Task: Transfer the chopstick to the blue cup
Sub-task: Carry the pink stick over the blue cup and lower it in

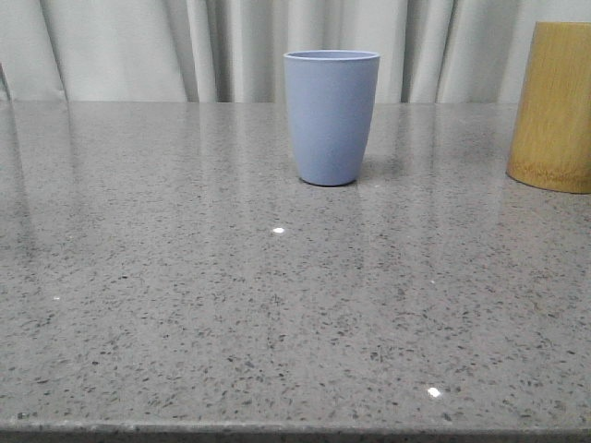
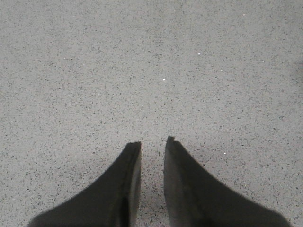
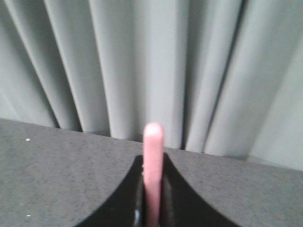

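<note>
Chopstick (image 3: 153, 170) sits pinched between the dark fingers of the right gripper (image 3: 152, 189), pale pink, rounded end standing clear above the fingertips, pointed toward the grey curtain (image 3: 142, 61) behind the table.

Left to right on the table (image 1: 185, 305), front view: bare speckled stone; blue cup (image 1: 331, 115) upright near the middle, mouth open, well back toward the curtain; bamboo cylinder (image 1: 554, 106) at the far right edge, well apart from the cup.

Left gripper (image 2: 152, 146) hangs over bare tabletop, fingers close together with a narrow slit between them, nothing held.

Risks, as I judge them:
- Grip looks to be on a short length of a thin, smooth stick, so it could pivot or slide if the arm swings fast.
- A tilted or off-centre descent could strike the cup's rim; the cup is light plastic (likely to tip or skid).
- Letting go too high could make the stick bounce out.

Views differ: the right wrist view gives the held chopstick and curtain; the front view gives the cup and cylinder layout; the left wrist view gives the idle fingers.
</note>
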`<state>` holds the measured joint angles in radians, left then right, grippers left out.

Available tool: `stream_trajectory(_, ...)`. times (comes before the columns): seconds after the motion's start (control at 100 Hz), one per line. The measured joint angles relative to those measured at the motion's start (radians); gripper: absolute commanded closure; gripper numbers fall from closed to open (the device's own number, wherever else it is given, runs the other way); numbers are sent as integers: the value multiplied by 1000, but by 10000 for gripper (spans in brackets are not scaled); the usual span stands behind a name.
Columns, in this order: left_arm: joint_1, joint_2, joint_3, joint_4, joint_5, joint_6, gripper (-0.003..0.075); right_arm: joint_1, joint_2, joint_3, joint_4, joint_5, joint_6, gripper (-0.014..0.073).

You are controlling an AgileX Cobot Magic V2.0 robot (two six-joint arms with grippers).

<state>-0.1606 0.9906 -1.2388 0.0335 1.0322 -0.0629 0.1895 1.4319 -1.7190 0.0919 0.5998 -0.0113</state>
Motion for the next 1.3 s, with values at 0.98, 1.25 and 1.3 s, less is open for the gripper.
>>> stream_trajectory(0.98, 0, 0, 0, 2, 0, 0, 594, 280, 222, 55, 54, -190, -2, 561)
stream_trajectory(1.25, 0, 0, 0, 2, 0, 0, 594, 280, 232, 92, 54, -216, -2, 429)
stream_trajectory(1.3, 0, 0, 0, 2, 0, 0, 594, 280, 232, 92, 54, -216, -2, 372)
